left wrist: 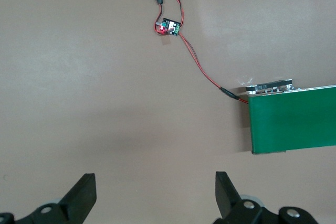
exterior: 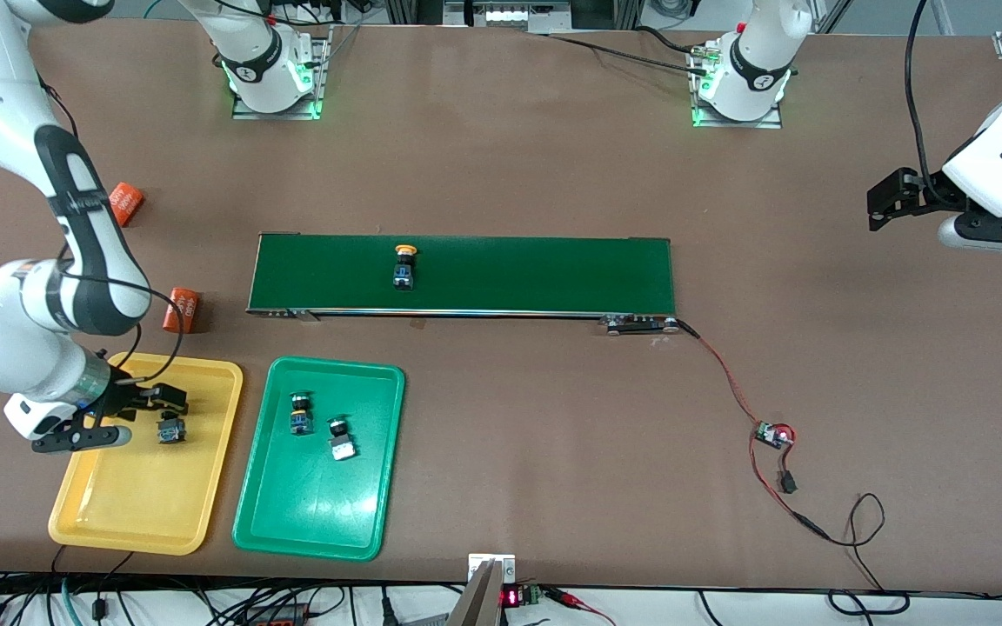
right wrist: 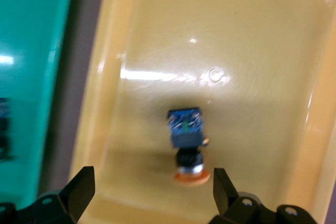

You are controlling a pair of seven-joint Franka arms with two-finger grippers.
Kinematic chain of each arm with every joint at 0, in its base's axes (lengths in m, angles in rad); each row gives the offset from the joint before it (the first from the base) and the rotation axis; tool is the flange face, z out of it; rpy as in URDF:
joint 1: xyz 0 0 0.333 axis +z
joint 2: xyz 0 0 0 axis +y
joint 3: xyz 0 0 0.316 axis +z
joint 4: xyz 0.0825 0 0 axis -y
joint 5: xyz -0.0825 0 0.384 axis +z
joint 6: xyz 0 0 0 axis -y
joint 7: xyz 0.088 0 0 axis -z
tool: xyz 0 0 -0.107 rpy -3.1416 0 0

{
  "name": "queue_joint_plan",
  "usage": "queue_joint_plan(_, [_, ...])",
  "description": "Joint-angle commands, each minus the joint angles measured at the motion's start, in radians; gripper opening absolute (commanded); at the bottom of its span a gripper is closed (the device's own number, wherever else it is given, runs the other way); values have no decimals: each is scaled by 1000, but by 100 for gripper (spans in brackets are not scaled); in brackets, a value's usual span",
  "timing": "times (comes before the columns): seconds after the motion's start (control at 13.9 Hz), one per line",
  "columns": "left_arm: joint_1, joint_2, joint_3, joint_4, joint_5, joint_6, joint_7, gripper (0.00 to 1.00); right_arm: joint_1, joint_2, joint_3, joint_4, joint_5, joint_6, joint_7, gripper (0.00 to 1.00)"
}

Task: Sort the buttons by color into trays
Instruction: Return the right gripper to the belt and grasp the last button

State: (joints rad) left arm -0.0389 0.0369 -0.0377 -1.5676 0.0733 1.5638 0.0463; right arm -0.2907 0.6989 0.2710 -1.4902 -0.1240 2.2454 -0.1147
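— How was the light on my feed?

— Bright and even from overhead. The desk [exterior: 501, 156] showed only soft, short shadows, and green lamps glowed at both arm bases.

— Any glare?

— Yes. In the right wrist view I saw white streaks on the yellow tray [right wrist: 252, 51], which looked washed out. That view was blurred, the yellow-capped button [right wrist: 187, 142] soft-edged. The left wrist view was sharper, with a faint broad shadow across the desk.

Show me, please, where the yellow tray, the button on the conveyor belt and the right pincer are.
yellow tray [exterior: 131, 513]: front view, bare floor.
button on the conveyor belt [exterior: 404, 268]: front view, its body.
right pincer [right wrist: 152, 184]: right wrist view, midway between its fingertips.
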Motion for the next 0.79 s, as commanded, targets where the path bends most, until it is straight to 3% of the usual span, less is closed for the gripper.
queue_joint_plan(0.0, [-3,1,1,9,26,-10,10,100,36,-155,1,-117,43,-84,97,100])
queue_joint_plan(0.36, [-3,1,1,9,26,-10,10,100,155,-358,19,-343,49,-75,378,100])
queue_joint_plan(0.5, [-3,1,1,9,26,-10,10,100,174,-410,77,-404,49,-84,496,100])
queue_joint_plan(0.72, [-3,1,1,9,26,-10,10,100,176,-456,164,-507,49,-46,510,100])
